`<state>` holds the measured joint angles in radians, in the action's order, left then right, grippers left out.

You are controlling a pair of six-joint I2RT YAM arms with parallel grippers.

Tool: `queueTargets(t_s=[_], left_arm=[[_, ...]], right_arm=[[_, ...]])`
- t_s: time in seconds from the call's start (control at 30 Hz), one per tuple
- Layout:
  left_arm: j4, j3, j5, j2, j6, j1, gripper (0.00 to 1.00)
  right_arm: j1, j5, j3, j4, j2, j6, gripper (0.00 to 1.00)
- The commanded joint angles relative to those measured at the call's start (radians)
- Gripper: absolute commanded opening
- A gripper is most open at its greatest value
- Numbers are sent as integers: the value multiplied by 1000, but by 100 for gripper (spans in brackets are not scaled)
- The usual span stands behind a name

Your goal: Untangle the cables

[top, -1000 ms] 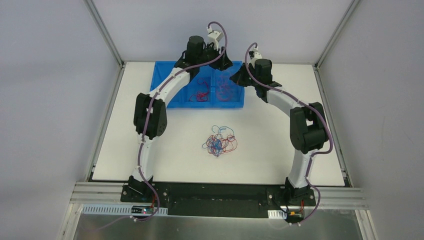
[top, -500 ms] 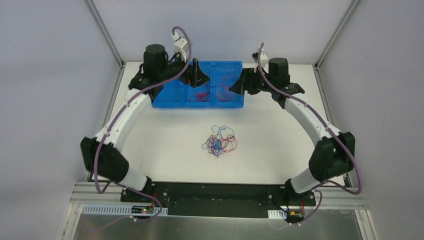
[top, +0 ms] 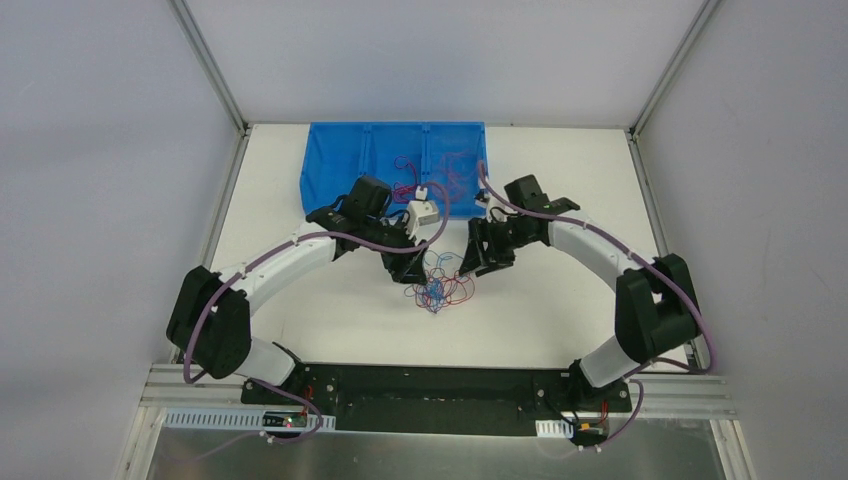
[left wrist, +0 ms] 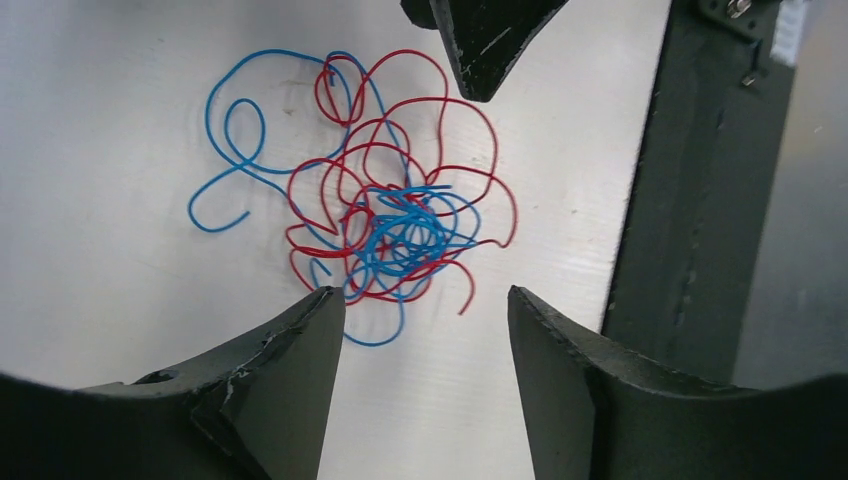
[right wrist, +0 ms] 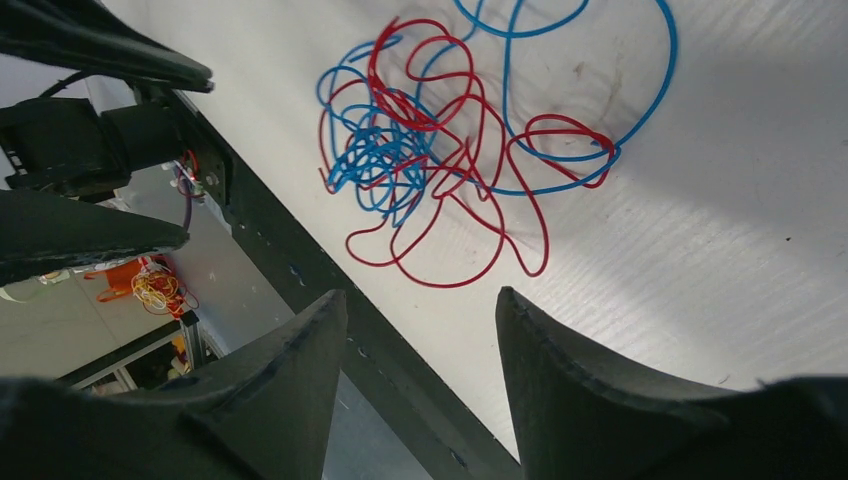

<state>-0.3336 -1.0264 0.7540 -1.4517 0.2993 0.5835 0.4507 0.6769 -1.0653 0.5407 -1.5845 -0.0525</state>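
Note:
A tangle of thin red and blue cables (top: 438, 287) lies on the white table at its middle. It shows in the left wrist view (left wrist: 385, 225) and in the right wrist view (right wrist: 440, 150). My left gripper (top: 405, 268) hangs just left of the tangle, open and empty; in its own view the gap between the fingertips (left wrist: 425, 305) sits at the tangle's edge. My right gripper (top: 478, 262) hangs just right of the tangle, open and empty, and its own view shows it (right wrist: 420, 305) a little short of the red loops.
A blue bin (top: 340, 165) with several compartments stands at the back of the table, with more red cables (top: 455, 165) in it. The black base rail (top: 440, 385) runs along the near edge.
Both arms have swung from over the blue bin down and toward the near side, and now flank the tangle at table centre. The tangle has not moved.

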Motion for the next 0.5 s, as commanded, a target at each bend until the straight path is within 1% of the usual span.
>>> queueTargets(t_s=[0.0, 0.13, 0.2, 0.33, 0.47], left_arm=[[-26, -66, -11, -75, 299, 12, 60], [-88, -99, -5, -141, 454, 36, 57], [-95, -105, -10, -168, 497, 44, 56], [-97, -126, -25, -224, 538, 61, 54], [-97, -143, -46, -261, 565, 85, 43]], right_arm=[[12, -42, -21, 12, -66, 24, 58], [23, -67, -59, 1, -127, 46, 57], [34, -81, -78, -7, -153, 64, 56], [62, -114, -113, -12, -200, 107, 55], [101, -178, -124, -12, -246, 108, 52]])
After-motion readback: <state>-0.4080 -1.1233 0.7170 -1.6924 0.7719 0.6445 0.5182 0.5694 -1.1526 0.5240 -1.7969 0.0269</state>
